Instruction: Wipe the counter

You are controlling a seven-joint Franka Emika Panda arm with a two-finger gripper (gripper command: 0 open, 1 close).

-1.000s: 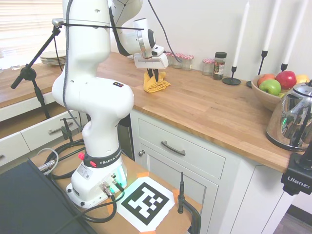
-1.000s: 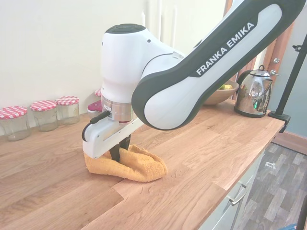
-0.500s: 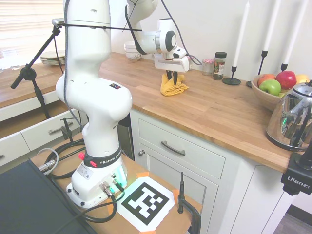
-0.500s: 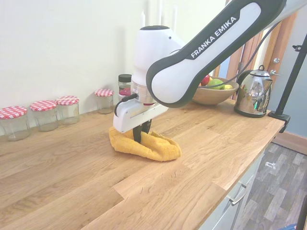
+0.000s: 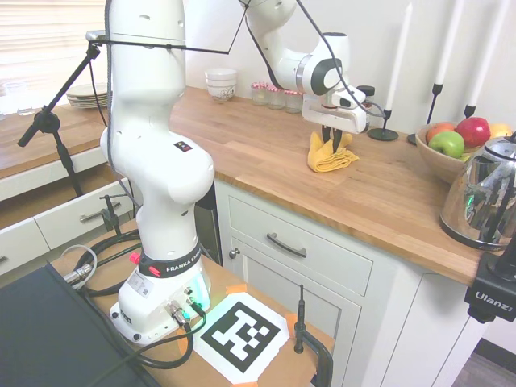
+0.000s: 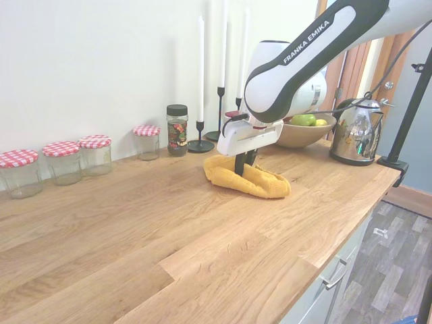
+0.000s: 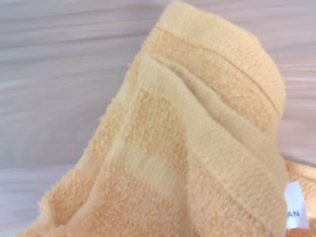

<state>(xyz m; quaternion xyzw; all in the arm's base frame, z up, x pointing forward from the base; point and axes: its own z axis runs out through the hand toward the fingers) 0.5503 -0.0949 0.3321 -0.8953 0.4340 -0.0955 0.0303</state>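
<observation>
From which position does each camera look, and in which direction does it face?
First exterior view: beside the arm's base, facing along the counter; arm visible except its top.
Second exterior view: above the worktop's far end, facing the kettle; forearm and gripper visible.
Wrist view: close above the yellow towel; no robot parts.
Shared: both exterior views show towel and gripper.

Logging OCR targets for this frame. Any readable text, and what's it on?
"FRANKA EMIKA" on the arm link.
"FRANKA EMIKA" on the arm base ring, small, partly legible.
"Ulanzi" on the black clamp.
"AN" on the towel tag, cut off.
Spice jar label: too small to read.
Printed marker: pattern only, no words.
</observation>
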